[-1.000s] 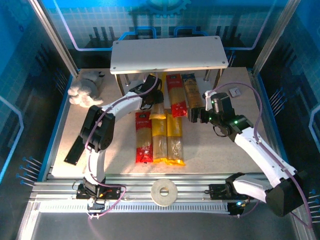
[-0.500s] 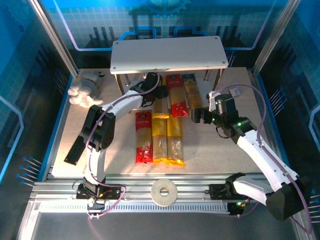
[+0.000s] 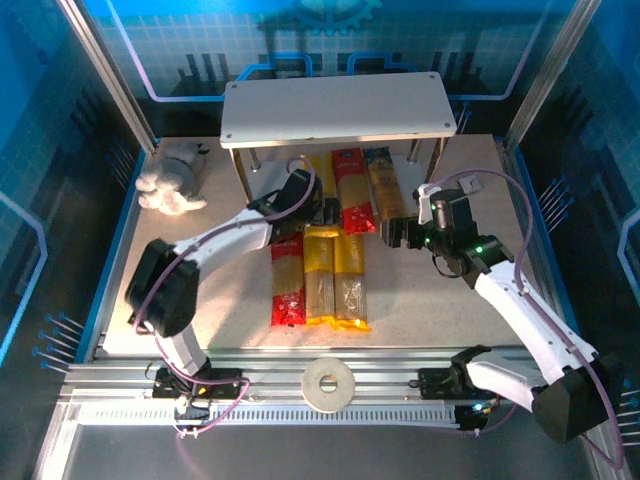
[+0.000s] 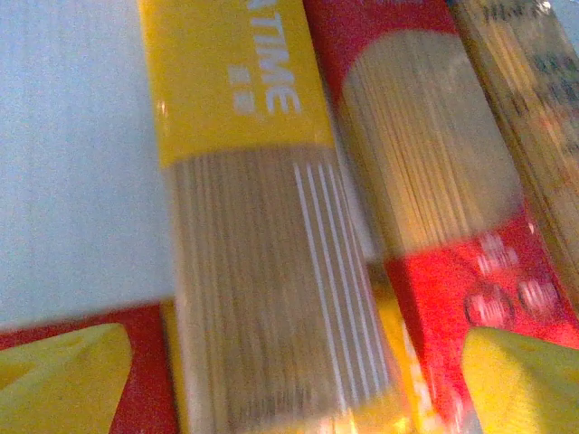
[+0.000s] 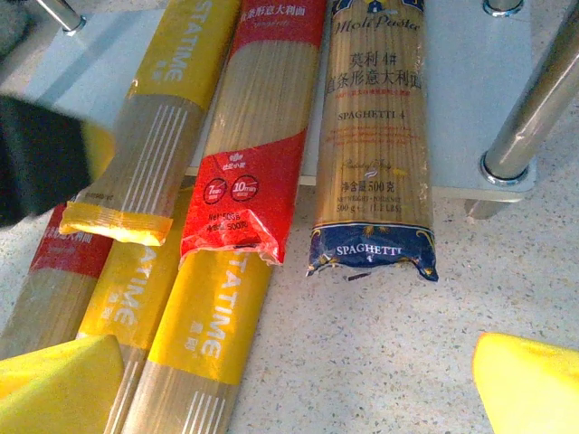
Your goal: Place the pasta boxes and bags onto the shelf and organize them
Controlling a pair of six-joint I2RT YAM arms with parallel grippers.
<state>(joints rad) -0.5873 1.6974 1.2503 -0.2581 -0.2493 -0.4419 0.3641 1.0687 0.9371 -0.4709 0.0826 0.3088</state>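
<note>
The shelf (image 3: 335,112) stands at the far side of the surface (image 3: 420,300). Three spaghetti packs lie side by side on its lower board (image 5: 461,81): a yellow pack (image 5: 149,127), a red pack (image 5: 262,117) and a tan pack (image 5: 375,145) with a dark blue end. Their near ends stick out past the board's front edge. In front of them three more packs lie side by side on the surface: a second red pack (image 3: 287,275) on the left, then a second yellow pack (image 3: 319,280) and a third yellow pack (image 3: 350,280). The near ends of the shelf's yellow and red packs overlap the far ends of these. The left end effector (image 4: 289,380) hovers low over the yellow pack on the shelf, released, its fingers spread wide to either side. The right end effector (image 5: 291,380) is released too, its fingers apart and holding nothing, just in front of the tan pack's blue end.
</note>
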